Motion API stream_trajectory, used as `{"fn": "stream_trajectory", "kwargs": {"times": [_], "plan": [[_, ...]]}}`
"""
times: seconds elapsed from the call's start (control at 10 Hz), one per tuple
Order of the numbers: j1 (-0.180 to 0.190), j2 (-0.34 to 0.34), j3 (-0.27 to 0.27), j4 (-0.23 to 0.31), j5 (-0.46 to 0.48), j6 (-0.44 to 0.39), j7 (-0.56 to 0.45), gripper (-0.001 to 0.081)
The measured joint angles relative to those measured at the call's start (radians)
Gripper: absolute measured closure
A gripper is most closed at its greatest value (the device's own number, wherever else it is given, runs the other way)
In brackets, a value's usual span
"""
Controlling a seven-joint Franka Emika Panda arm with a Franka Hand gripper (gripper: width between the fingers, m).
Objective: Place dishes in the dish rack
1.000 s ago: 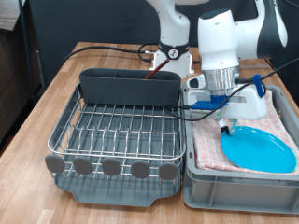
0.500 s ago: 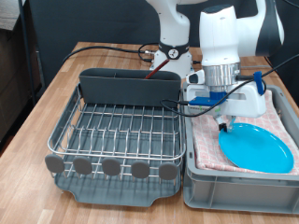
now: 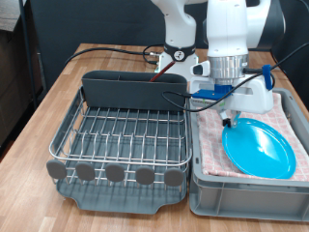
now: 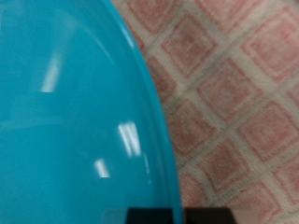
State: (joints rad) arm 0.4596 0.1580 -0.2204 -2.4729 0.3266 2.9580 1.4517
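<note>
Even indoor light; soft wrist view, white glare streaking the plate (image 4: 75,121).

A wooden table (image 3: 58,92) holds a silver wire dish rack on a dark grey plastic tray (image 3: 121,140), its grid bare. To the exterior view's right sits a grey tub lined with pink checked cloth (image 3: 246,179). A round bright-blue plate (image 3: 258,149) tilts inside it, its upper-left rim at the white robot arm's gripper (image 3: 229,120), which hangs just above the tub.
</note>
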Motion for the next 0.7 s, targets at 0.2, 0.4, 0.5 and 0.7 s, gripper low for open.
{"fn": "stream_trajectory", "kwargs": {"times": [0.2, 0.4, 0.5, 0.7], "plan": [[0.02, -0.052, -0.056, -0.006, -0.164, -0.071, 0.13, 0.0784], [0.02, -0.109, -0.079, -0.007, -0.29, -0.166, 0.225, 0.0787], [0.019, -0.139, -0.084, -0.007, -0.338, -0.214, 0.26, 0.0787], [0.016, -0.194, -0.088, -0.005, -0.41, -0.295, 0.308, 0.0787]]}}
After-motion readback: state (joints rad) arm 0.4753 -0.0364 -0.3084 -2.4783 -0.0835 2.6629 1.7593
